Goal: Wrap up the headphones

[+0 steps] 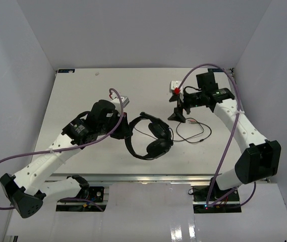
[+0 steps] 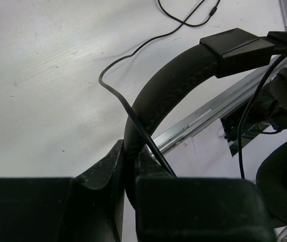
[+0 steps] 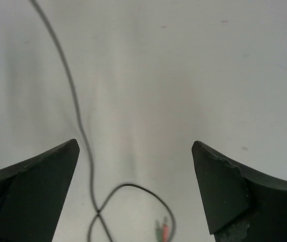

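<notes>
The black headphones (image 1: 151, 136) sit near the table's middle, earcups (image 1: 158, 147) to the right and headband (image 2: 173, 85) arching left. My left gripper (image 1: 123, 128) is shut on the headband, which is pinched between the fingers in the left wrist view, with the thin cord (image 2: 133, 108) running past the grip. The rest of the cord (image 1: 193, 132) lies in loose loops on the table right of the earcups. My right gripper (image 1: 179, 112) hangs above those loops, open and holding nothing. In the right wrist view the cord (image 3: 67, 85) and its coloured plugs (image 3: 164, 229) lie below the open gripper (image 3: 135, 146).
The white table (image 1: 82, 96) is boxed in by pale walls at the back and both sides. A metal rail (image 1: 148, 177) runs along the near edge. Purple arm cables (image 1: 229, 146) trail beside both arms.
</notes>
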